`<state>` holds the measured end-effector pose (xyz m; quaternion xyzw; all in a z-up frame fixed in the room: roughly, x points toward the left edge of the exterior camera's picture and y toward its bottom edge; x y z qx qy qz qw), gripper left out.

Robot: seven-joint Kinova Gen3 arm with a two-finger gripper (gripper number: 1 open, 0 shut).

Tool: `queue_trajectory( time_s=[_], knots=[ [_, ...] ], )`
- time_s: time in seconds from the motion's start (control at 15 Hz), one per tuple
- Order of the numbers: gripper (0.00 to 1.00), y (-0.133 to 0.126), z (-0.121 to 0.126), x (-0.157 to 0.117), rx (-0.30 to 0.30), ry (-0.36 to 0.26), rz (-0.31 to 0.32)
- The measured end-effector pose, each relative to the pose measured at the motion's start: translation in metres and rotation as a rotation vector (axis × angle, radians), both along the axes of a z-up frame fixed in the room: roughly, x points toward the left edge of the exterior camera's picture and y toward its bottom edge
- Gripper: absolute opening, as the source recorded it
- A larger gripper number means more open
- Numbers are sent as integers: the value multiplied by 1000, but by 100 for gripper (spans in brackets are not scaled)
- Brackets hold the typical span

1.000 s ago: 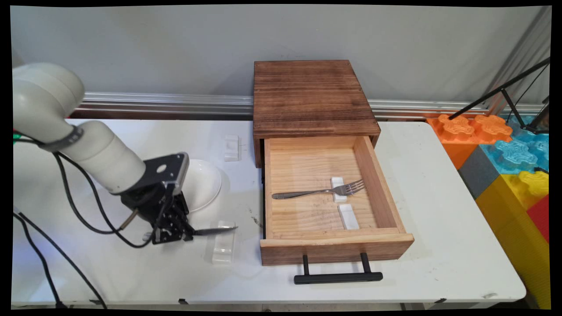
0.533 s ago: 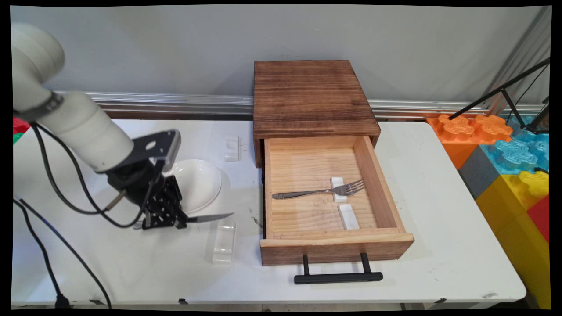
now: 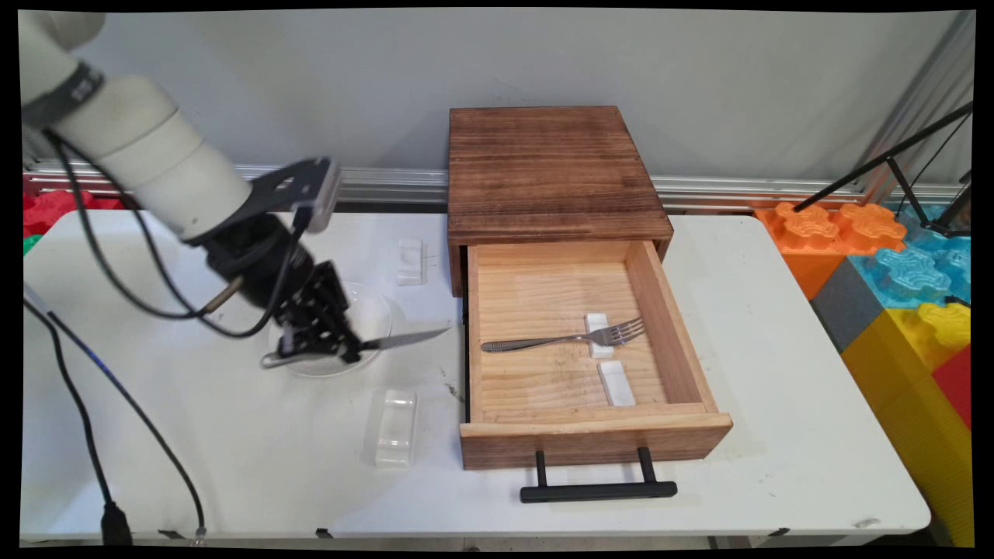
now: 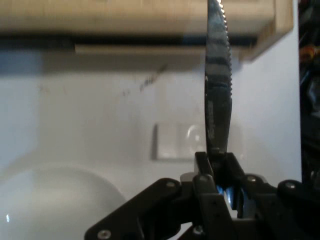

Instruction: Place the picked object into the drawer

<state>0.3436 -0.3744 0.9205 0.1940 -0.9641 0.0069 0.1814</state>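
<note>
My gripper [image 3: 335, 347] is shut on a steel knife [image 3: 404, 338], held level above the white plate [image 3: 373, 314] left of the drawer. The serrated blade points right, its tip close to the open wooden drawer [image 3: 575, 435]. In the hand view the knife [image 4: 218, 100] rises straight from the gripper [image 4: 216, 162] toward the drawer's side wall [image 4: 140, 15]. Inside the drawer a fork [image 3: 567, 339] lies across a white rest [image 3: 597, 334], with a second white rest [image 3: 617, 383] nearer the front.
A clear rest [image 3: 395, 427] lies on the table below the knife, also seen as the clear rest [image 4: 175, 141] in the hand view. A white rest [image 3: 410, 260] sits behind the plate. The drawer's black handle [image 3: 598, 489] juts toward the table's front edge. Black cables hang at left.
The gripper has lifted the knife off the clear rest and carried it up and to the right, over the plate and toward the drawer.
</note>
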Motion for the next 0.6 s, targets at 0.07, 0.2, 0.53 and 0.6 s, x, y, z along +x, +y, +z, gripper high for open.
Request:
queue_trajectory(
  time_s=[0.07,0.2,0.53,0.6],
  knots=[
    [0,-5,8,-8,-8,15,-5],
    [0,-12,17,-22,-18,36,-12],
    [0,-34,32,-67,-38,85,-10],
    [0,-38,32,-77,-39,92,-8]
  ],
)
